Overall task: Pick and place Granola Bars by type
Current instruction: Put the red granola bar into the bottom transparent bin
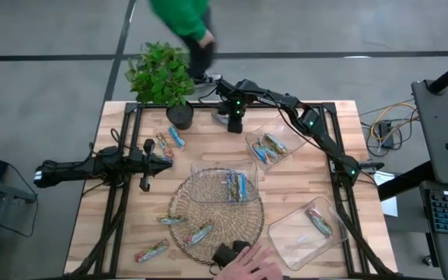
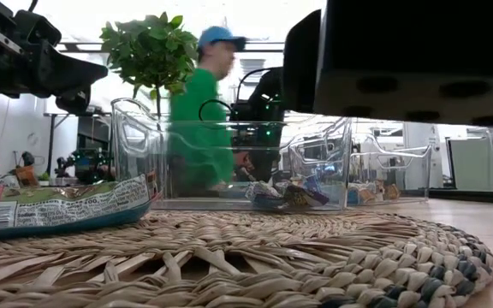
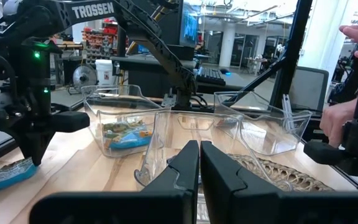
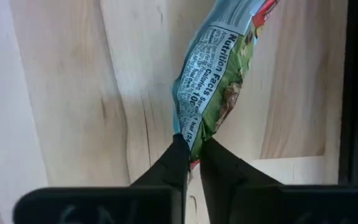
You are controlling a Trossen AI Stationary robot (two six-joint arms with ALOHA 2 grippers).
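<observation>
Grasp step: right gripper (image 4: 190, 146) pinches the end of a blue-green bar (image 4: 219, 81) lying on the table (image 4: 67, 93); next, lift and carry to the matching tray (image 1: 269, 145); left gripper (image 3: 199, 163) waits, fingers together, empty.

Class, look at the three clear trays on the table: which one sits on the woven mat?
The middle tray, holding bars: its base overlaps the round mat. The other two trays stand on bare wood to the right.

Potted plant (image 1: 162, 78) beside right gripper (image 1: 234, 124) — tight.
</observation>
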